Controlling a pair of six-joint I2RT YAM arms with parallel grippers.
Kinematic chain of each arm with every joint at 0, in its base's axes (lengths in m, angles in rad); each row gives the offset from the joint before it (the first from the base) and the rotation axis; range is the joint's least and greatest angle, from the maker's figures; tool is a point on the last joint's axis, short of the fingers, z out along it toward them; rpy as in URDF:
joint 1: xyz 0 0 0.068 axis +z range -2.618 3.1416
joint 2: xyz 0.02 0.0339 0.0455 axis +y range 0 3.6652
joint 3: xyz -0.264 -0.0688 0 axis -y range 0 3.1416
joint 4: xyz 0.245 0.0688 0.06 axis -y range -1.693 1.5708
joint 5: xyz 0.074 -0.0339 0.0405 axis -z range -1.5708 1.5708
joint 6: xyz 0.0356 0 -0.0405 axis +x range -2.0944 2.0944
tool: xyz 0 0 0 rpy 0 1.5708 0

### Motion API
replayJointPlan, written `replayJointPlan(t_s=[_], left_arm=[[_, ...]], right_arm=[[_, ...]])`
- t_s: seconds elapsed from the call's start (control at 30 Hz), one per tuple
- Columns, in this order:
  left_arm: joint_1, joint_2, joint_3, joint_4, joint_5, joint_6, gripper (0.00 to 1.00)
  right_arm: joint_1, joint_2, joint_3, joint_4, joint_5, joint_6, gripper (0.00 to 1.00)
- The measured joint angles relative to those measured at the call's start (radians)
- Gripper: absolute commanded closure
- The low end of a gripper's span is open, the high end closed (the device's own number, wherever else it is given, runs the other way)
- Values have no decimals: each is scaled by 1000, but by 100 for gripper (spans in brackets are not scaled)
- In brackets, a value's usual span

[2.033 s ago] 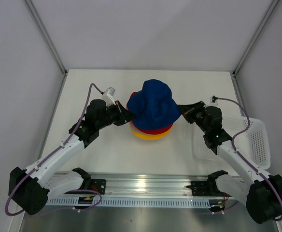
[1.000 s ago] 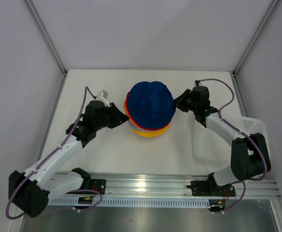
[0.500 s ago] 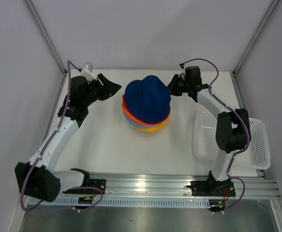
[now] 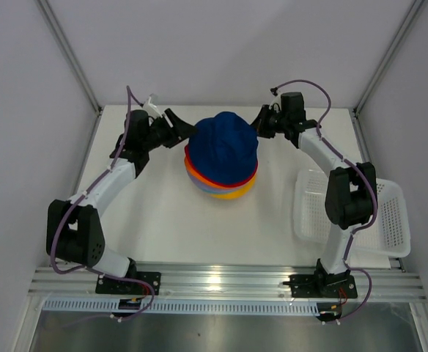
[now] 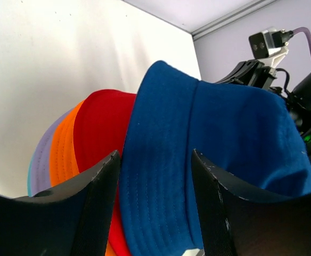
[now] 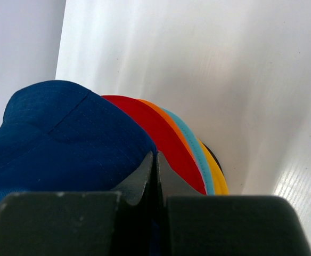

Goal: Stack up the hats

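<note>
I am hovering the released left tool [image 4: 183,126] beside the navy hat and pinching its edge with the clenched right tool [image 4: 259,122]; snagging its brim could topple the hats [image 4: 225,192].

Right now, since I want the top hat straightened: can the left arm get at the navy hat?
Probably yes: the left arm's fingers stand open right at the navy hat, on its side, with nothing between them.

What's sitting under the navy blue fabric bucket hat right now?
Under the navy blue hat, brims of red, orange, lavender, teal and yellow fabric hats show. Their crowns are covered, as is anything inside the stack.
</note>
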Motion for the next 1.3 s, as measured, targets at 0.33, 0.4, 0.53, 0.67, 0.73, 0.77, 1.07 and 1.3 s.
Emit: replayJointPlan(t_s=[0.33, 0.4, 0.53, 0.67, 0.73, 0.77, 1.07, 1.3], left_arm=[[-25, 49, -8, 11, -32, -23, 37], [-25, 49, -19, 18, -32, -23, 36], [-25, 49, -26, 42, -19, -27, 63], [-27, 51, -27, 72, -14, -25, 99], [-28, 56, -27, 73, -15, -25, 99], [-29, 61, -28, 71, -18, -26, 99], [-71, 44, -190, 82, -217, -58, 99], [-147, -21, -306, 117, -321, -42, 99]], right_arm=[[4, 13, 14, -5, -11, 0, 98], [5, 17, 14, -5, -12, 0, 98], [8, 17, 14, -5, -12, 0, 98], [10, 17, 14, -6, -12, 1, 98], [11, 17, 14, -6, -11, 3, 98], [11, 17, 14, -7, -9, 4, 98], [23, 16, -18, 1, 69, 49, 99], [53, -56, -154, 60, 156, 69, 100]])
